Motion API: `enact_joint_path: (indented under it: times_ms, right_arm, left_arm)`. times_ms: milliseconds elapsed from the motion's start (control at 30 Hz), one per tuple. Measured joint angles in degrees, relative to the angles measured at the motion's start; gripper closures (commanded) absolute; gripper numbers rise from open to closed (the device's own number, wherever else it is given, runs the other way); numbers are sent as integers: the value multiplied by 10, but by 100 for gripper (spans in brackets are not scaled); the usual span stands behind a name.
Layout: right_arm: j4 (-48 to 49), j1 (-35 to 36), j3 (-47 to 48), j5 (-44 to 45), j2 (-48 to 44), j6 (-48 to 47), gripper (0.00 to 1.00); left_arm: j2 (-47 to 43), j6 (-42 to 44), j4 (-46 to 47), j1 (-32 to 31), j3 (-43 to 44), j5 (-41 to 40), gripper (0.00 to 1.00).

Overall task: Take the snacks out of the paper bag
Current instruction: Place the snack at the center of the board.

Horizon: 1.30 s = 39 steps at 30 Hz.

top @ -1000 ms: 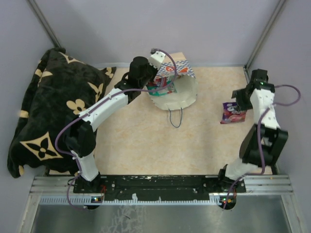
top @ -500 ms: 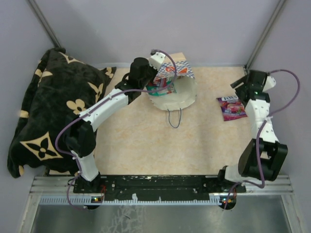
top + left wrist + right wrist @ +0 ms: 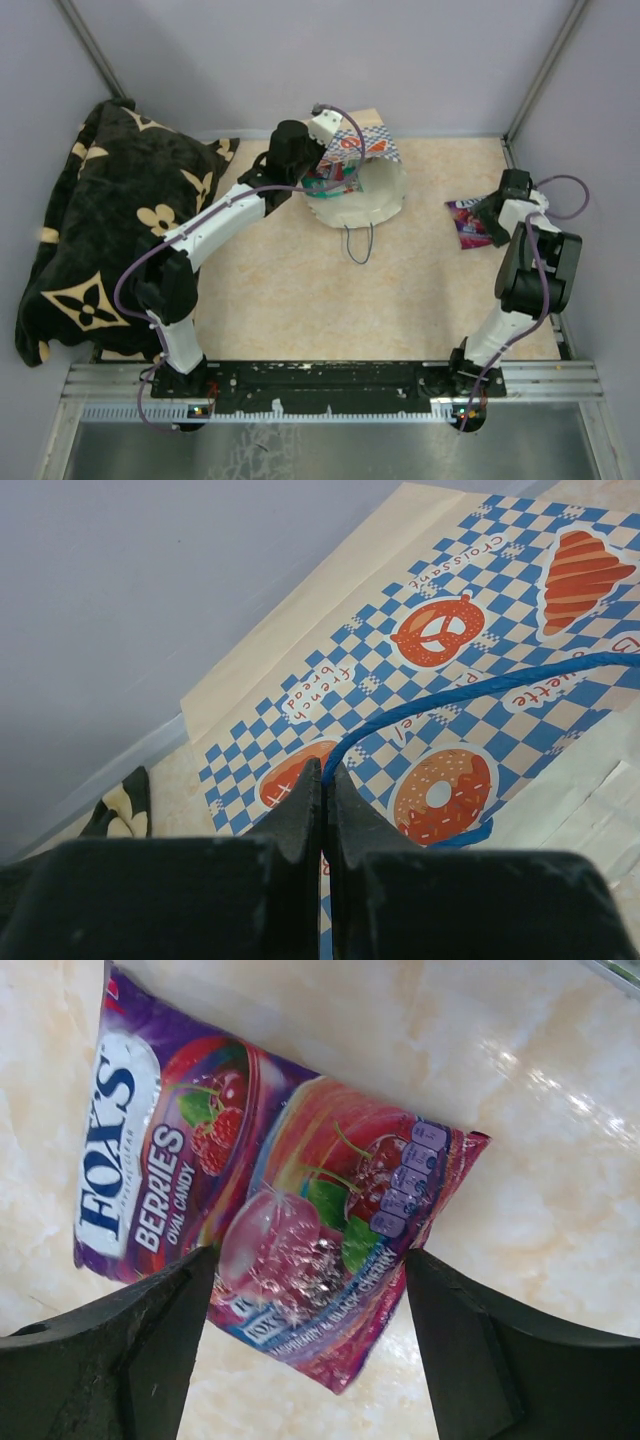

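The paper bag (image 3: 375, 190) lies tipped at the far middle of the table with its mouth facing the near side. It fills the left wrist view (image 3: 440, 630). Teal and pink snacks (image 3: 330, 181) show inside its mouth. My left gripper (image 3: 313, 144) (image 3: 322, 770) is shut on the bag's blue string handle (image 3: 480, 685). A purple-pink berries packet (image 3: 467, 222) (image 3: 260, 1200) lies flat on the table at the right. My right gripper (image 3: 492, 214) (image 3: 305, 1257) is open just above it, one finger on each side.
A black floral blanket (image 3: 110, 230) is heaped along the left side. The bag's second blue handle (image 3: 360, 243) trails on the table in front of it. Grey walls close the far side and both flanks; the right wall is close to the right arm.
The right arm swung away toward the far side, then folded back down over the purple-pink packet, which shifted slightly far-left. The left arm and the bag have stayed put.
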Motion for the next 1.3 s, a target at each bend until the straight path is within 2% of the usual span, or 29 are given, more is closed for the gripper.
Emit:
enact_joint_path:
  times_ms: [400,833,1100,1300]
  right_arm:
    - [43,0,50,-28,71,39,23]
    - [87,7,82,-41,108,143,23]
    - [77,37,101,-44,112,152,8]
    - [52,57,89,-52,29,132,3]
  left_arm:
    - [0,11,-1,0,-6,-10,100]
    - [0,17,-16,0,-5,-13,100]
    - [0,21,-23,0,-5,-16,100]
    - [0,21,-23,0,-6,-13,100]
